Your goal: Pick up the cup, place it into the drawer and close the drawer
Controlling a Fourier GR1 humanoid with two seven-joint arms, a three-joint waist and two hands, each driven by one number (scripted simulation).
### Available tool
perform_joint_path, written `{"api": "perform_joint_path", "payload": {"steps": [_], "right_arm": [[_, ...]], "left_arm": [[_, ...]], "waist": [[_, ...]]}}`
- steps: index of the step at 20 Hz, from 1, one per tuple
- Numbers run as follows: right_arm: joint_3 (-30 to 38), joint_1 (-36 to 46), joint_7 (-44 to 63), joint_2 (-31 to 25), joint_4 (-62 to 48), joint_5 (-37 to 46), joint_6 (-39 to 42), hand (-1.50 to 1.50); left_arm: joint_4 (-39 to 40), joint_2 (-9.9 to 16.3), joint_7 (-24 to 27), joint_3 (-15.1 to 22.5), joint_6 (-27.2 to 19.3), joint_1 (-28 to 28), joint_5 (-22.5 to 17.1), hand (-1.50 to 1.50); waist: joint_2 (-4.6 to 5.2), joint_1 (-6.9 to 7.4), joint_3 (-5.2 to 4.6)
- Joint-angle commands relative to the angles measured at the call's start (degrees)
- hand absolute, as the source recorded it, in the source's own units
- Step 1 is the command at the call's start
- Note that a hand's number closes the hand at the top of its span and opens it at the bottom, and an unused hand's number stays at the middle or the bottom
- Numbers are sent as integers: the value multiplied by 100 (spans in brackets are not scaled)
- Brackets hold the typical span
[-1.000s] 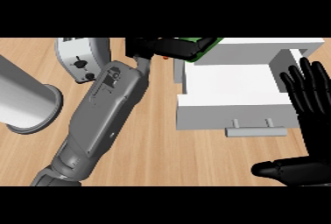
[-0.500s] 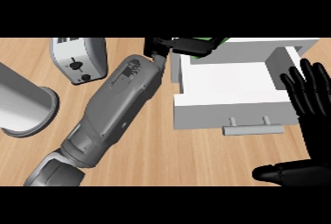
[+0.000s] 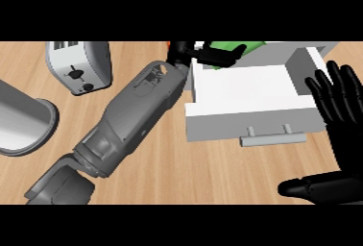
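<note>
A pale wooden counter carries a silver toaster at eleven o'clock, a grey metal cylinder at nine, and a white open drawer at two.

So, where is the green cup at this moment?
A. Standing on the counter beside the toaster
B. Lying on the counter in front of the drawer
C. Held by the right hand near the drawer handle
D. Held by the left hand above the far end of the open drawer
D: the left hand curls round the green cup over the back of the open drawer.
</note>
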State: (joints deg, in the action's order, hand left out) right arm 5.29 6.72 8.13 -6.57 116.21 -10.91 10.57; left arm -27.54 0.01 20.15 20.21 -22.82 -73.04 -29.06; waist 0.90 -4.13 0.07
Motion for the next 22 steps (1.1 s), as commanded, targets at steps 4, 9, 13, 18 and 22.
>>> {"api": "perform_joint_path", "payload": {"steps": [4,9,13,18,22], "right_arm": [[48,-21,-50,-36,-30,-129,107,-150],[-127,252,-78,61,-216,33,27,-150],[11,406,60,38,-160,-259,29,-150],[2,-52,-83,173,171,-423,79,-150],[14,147,112,90,-3,-712,211,-150]], "left_arm": [[303,-1,-264,741,-296,-380,-437,150],[443,-1,-82,1390,-484,-16,-363,-150],[508,-1,-248,1426,-562,-292,-540,-150],[260,-1,87,1200,-262,-249,-994,-150],[-54,-1,411,1191,-318,-224,-1337,-150]], "waist": [[20,-171,4],[52,-215,4],[64,-250,3],[30,-171,0],[14,-88,-1]]}}
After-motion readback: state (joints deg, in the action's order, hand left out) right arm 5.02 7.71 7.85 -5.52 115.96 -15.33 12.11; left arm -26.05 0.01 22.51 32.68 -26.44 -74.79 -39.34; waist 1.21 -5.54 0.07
